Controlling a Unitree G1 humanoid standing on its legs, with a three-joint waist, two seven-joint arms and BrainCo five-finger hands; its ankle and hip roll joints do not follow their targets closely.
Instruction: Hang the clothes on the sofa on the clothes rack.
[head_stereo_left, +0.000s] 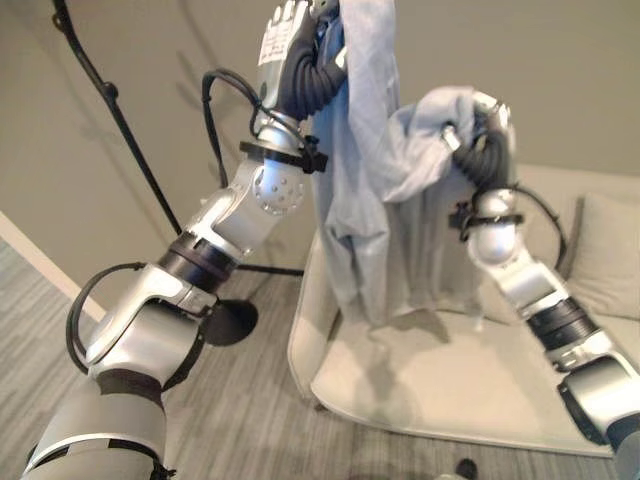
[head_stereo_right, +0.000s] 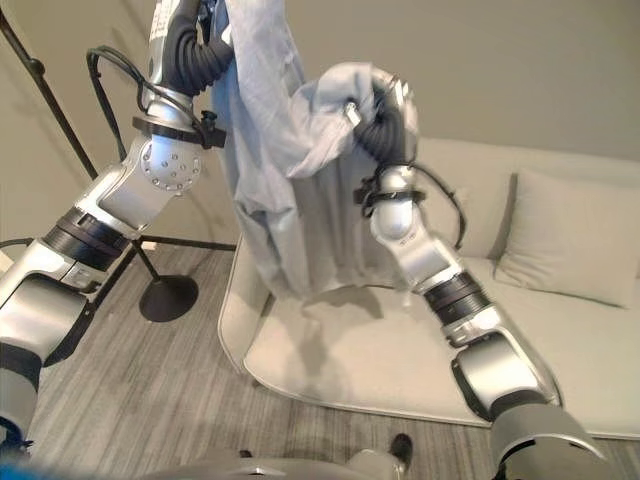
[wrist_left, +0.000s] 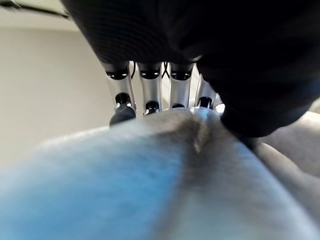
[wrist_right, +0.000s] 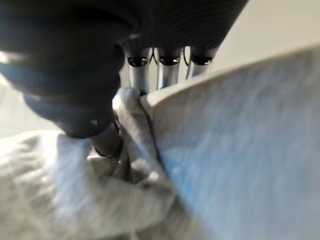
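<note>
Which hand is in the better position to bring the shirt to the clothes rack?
Probably the left hand: it holds the shirt highest and is on the side of the black clothes rack. The right hand grips bunched cloth lower, over the sofa.

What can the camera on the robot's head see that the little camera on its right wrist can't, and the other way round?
The right eye view alone takes in the whole scene: the left hand held high in the pale blue garment, the sofa with its cushion, and the black clothes rack standing on the floor. The right wrist view alone shows, from very close, a fold of the cloth bunched between the thumb and the fingers. Both show the right hand shut on the garment.
</note>
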